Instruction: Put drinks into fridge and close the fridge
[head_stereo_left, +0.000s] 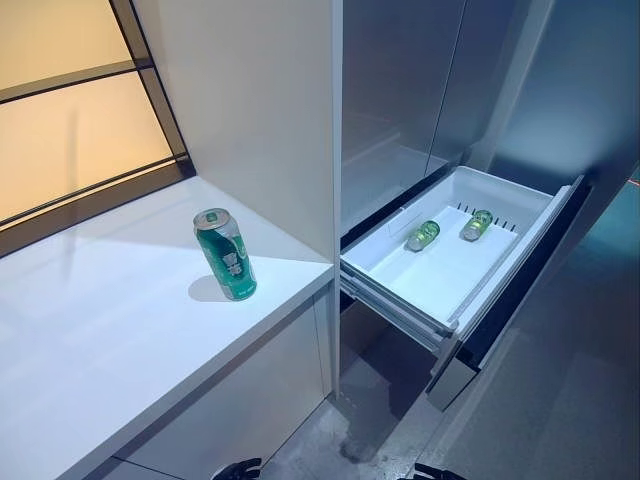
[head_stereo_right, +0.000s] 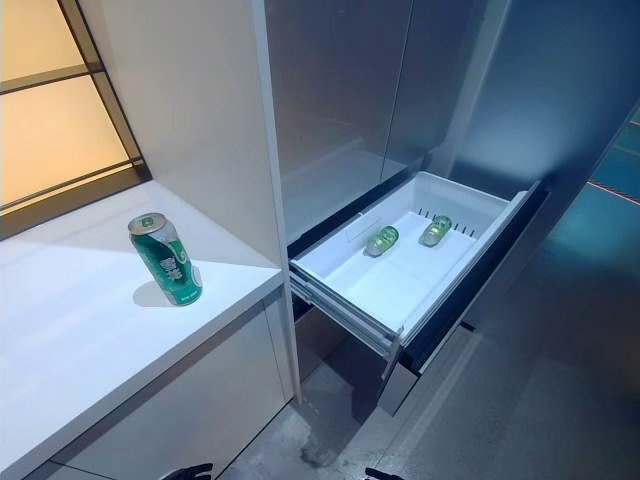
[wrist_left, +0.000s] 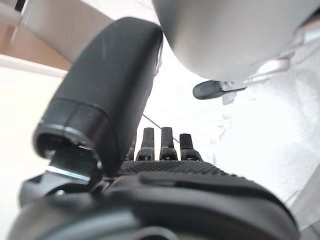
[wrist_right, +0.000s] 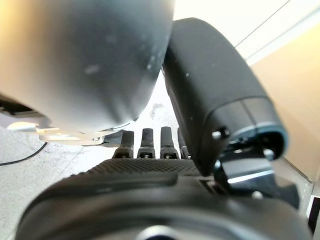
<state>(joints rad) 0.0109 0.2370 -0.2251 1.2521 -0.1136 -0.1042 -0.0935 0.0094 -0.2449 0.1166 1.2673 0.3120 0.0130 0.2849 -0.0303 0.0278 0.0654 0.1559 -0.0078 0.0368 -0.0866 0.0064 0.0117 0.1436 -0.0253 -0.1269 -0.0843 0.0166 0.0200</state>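
Observation:
A green can (head_stereo_left: 226, 254) stands upright on the white counter (head_stereo_left: 110, 340) to the left of the fridge; it also shows in the right eye view (head_stereo_right: 166, 258). The fridge's white drawer (head_stereo_left: 500, 205) is pulled open, and two green drinks (head_stereo_left: 423, 235) (head_stereo_left: 477, 224) lie on their sides near its back wall. My left hand (wrist_left: 165, 150) shows in the left wrist view with straight fingers, holding nothing. My right hand (wrist_right: 150, 145) shows in the right wrist view with straight fingers, also empty.
Tall grey fridge doors (head_stereo_left: 400, 90) stand shut above the drawer. A white panel (head_stereo_left: 260, 110) separates counter and fridge. A window (head_stereo_left: 70, 120) lies behind the counter. The drawer's dark front (head_stereo_left: 520, 290) juts out over the grey floor (head_stereo_left: 560, 400).

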